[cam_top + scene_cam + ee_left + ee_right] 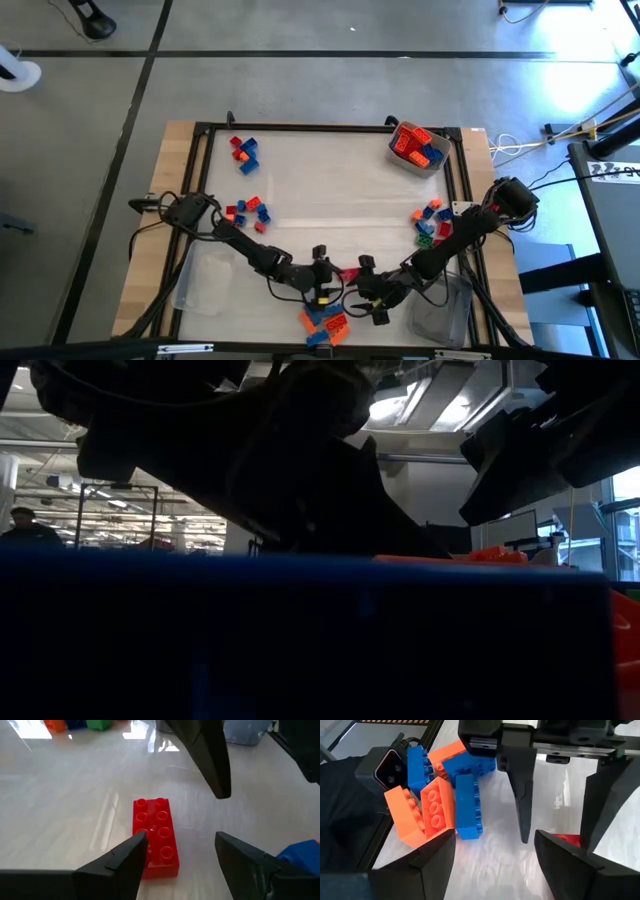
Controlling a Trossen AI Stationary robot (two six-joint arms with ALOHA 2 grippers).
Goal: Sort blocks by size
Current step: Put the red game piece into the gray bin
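The red brick is lying flat on the white tabletop, studs up, and serves as the reference point here. The left gripper is hovering directly over it with its fingers spread apart, grasping nothing; one finger is overlapping the brick's near edge in the wrist view, though contact cannot be confirmed. The right gripper is facing the left gripper from the opposite side of the red brick, its fingers likewise released and empty. Just beside the red brick, toward the tabletop's front edge, a pile of blue and orange bricks is lying jumbled together, pieces touching. Farther from the red brick, three more brick clusters are sitting on the tabletop: one beside the left arm, one near the far left corner, one beside the right arm. A clear tub holding orange and blue bricks is resting at the far right corner, well apart from the red brick.
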